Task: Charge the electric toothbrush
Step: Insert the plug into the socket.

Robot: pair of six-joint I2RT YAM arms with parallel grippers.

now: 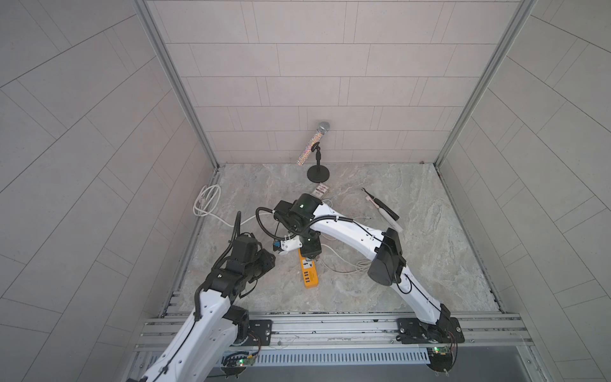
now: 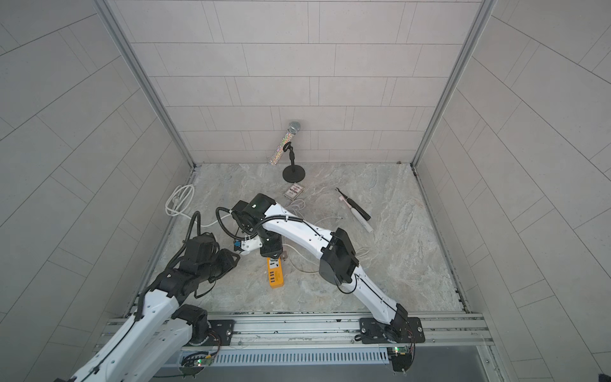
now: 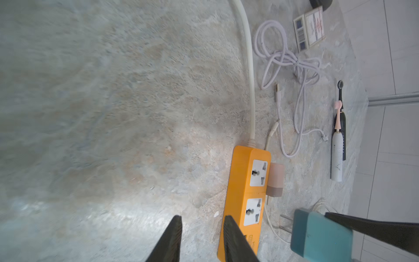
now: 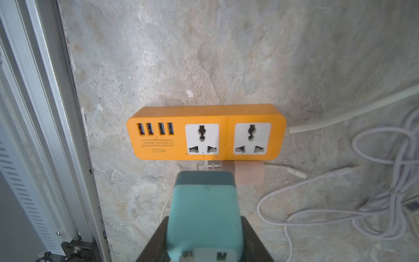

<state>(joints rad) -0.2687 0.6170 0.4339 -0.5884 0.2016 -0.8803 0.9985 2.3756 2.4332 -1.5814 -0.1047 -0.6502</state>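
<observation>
Robot lab cell: tile-look walls (image 1: 297, 66), aluminium rail (image 1: 330, 322), marble-look tabletop (image 1: 429, 248).

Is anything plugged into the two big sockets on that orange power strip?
No, both sockets on the orange power strip show empty holes; the teal adapter hangs short.

- Strip (image 4: 204, 113): orange, white sockets (image 4: 202, 138).
- Adapter (image 4: 204, 204): teal, darker band at one end.
- Second adapter (image 4: 249, 173): pale pink, tan end.
- Toothbrush (image 3: 337, 156): white, pink head.
- Second toothbrush (image 3: 343, 140): black.
- Cable (image 3: 272, 56): pale lilac.
- Microphone (image 1: 309, 150): glittery handle, silver mesh head.
- Table (image 4: 204, 56): marbled grey and tan.
</observation>
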